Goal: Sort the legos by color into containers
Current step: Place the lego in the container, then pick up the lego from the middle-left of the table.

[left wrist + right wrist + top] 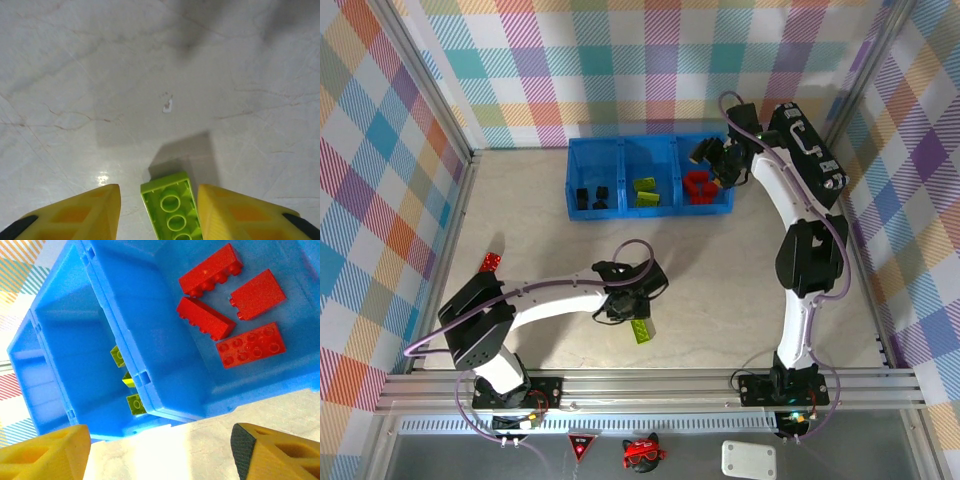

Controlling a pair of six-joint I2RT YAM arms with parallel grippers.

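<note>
A lime green lego (pixel 640 330) lies on the table near the front, hollow underside up (pixel 172 210). My left gripper (pixel 637 316) (pixel 159 187) is open above it; the brick lies nearer the right finger (pixel 235 210) than the left finger. The blue containers (pixel 570 180) sit at the back: black legos (pixel 590 195) in the left bin, green ones (pixel 645 190) in the middle, red ones (pixel 698 185) on the right. My right gripper (pixel 712 160) (pixel 160 440) hangs open and empty over the right bin's near edge, several red legos (pixel 210 277) below it.
One red lego (pixel 492 262) lies loose on the table at the left, near the wall. A black hard case (pixel 810 150) stands at the back right beside the right arm. The bin divider (pixel 115 315) partly hides green legos (pixel 134 404).
</note>
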